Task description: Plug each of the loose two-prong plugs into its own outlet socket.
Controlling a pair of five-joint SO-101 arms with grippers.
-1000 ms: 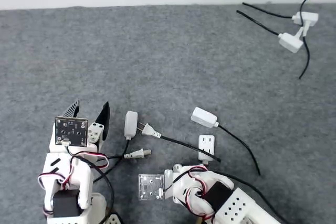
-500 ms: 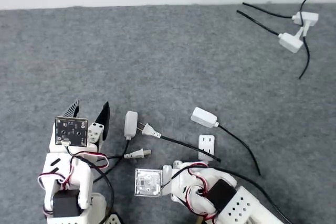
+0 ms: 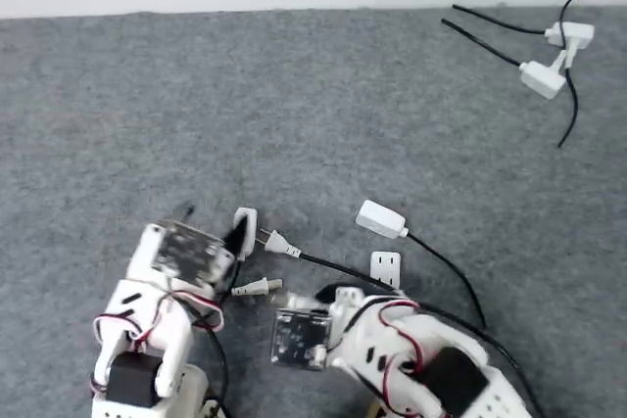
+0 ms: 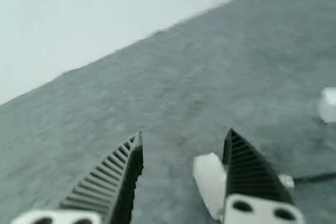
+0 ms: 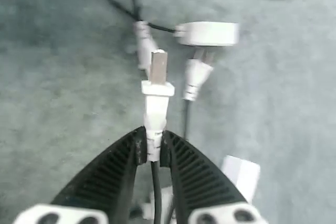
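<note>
**Right gripper pinches a plug; left gripper spread beside a socket**

A grey felt-covered table (image 3: 323,105) carries everything. The left arm (image 3: 157,325) and right arm (image 3: 431,364) sit at its near edge.

The left gripper (image 4: 184,136) is spread wide. A white rounded outlet socket (image 4: 209,184) lies just beside the inner face of one finger. The right gripper (image 5: 153,139) is pressed together on the neck of a white two-prong plug (image 5: 157,95), with the prongs pointing away from the wrist.

An oblong white socket (image 3: 380,218) and a square white socket (image 3: 384,265) lie near the right arm. At the far right corner, well apart, lie two white cord fittings (image 3: 545,77). They are too small to tell plug from socket.

A second white plug (image 3: 280,243) on a black cord lies with its prongs meeting the rounded socket. Whether it is seated I cannot tell. A third white plug (image 3: 255,288) lies loose just beside it, nearer the arms.
</note>
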